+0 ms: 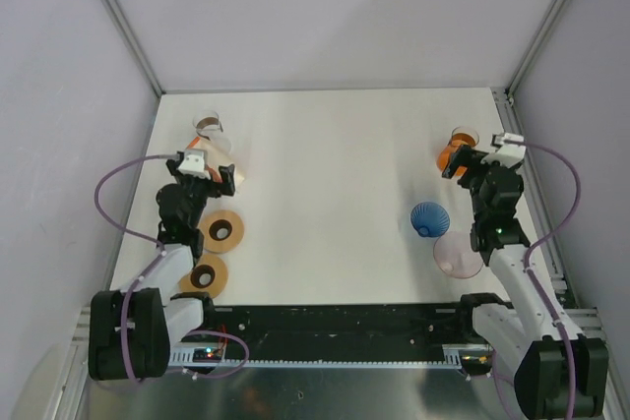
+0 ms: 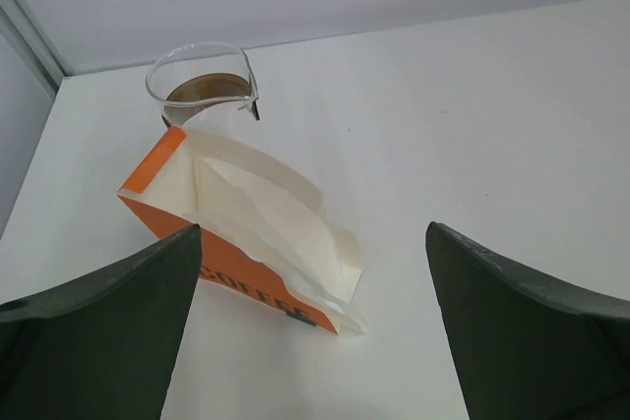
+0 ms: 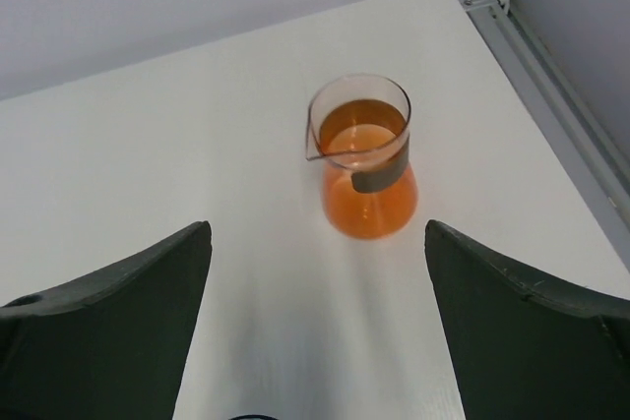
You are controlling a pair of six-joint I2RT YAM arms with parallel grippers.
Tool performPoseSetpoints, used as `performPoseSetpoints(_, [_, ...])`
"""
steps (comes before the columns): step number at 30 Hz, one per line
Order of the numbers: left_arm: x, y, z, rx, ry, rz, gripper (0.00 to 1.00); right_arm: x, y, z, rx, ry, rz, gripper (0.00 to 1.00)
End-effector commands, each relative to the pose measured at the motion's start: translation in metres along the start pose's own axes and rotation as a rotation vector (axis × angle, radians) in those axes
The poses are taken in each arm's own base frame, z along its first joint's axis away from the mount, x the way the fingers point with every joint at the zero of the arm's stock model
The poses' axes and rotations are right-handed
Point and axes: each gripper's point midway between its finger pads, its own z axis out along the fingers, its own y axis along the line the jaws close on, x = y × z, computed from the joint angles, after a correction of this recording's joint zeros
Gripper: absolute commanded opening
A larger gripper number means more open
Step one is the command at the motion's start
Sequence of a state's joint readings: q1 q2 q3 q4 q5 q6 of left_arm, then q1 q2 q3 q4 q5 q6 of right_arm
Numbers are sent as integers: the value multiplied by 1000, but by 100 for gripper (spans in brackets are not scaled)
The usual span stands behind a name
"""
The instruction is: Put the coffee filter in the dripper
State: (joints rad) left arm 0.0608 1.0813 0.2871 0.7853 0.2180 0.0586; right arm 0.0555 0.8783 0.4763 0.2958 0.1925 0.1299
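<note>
You have two carafes [image 1: 210, 130] [image 1: 463, 135] and one filter pack [image 2: 246, 233]. Two drippers [image 1: 429, 217] [image 1: 458, 254] sit at four o'clock, two brown rings [image 1: 221, 230] [image 1: 204, 274] at eight.

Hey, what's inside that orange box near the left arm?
White paper filters stick out of the open box. Their lower parts, and how many there are, are hidden behind its orange wall.

A robotics lab test cell: a white table [image 1: 325, 145] boxed in by plain grey panel walls [image 1: 345, 17] on aluminium frame rails [image 1: 118, 19], with a left robot arm [image 1: 167, 268] and a right arm [image 1: 522, 277] mounted at its near edge
</note>
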Motion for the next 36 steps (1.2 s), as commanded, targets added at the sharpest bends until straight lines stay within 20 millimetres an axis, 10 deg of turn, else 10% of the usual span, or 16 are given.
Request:
performPoseSetpoints(1, [-8,-3,-1,33,53,38,100,-26,12,-10,-26,103,107,92])
performPoseSetpoints(15, [-39,6,0,65,298,115,100,-38,-24,49,99,408,229,76])
performPoseSetpoints(36, [-46,14,6,5,421,8,100,17,-46,140,205,662,89,60])
